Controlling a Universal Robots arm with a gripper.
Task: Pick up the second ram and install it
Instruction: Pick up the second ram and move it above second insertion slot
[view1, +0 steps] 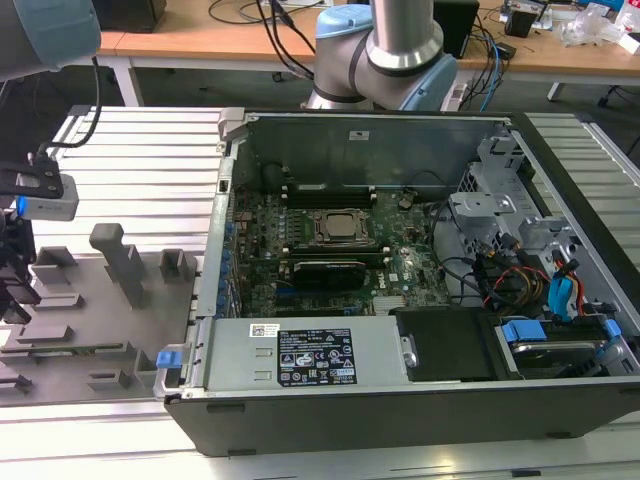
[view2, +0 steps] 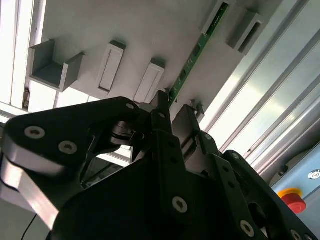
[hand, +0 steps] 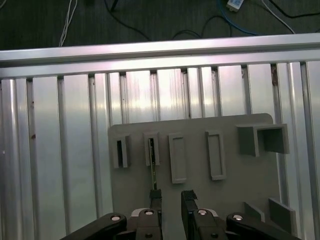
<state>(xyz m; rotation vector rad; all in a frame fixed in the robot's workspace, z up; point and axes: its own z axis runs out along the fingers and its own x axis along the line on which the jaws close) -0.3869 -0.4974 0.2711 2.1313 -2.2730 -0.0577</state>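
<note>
The second ram is a thin green stick standing on edge in a slot of the grey tray; in the first wrist view the ram shows edge-on. My gripper hovers over the tray with its black fingers apart and nothing clamped between them. One fingertip sits right at the near end of the ram, in line with it. In the exterior view my gripper is at the far left, above the tray and away from the open computer case.
The tray carries several grey blocks and slots. It lies on a ribbed aluminium table. The motherboard with its processor socket and black slots lies inside the case, with cables and drive bays toward the exterior view's right.
</note>
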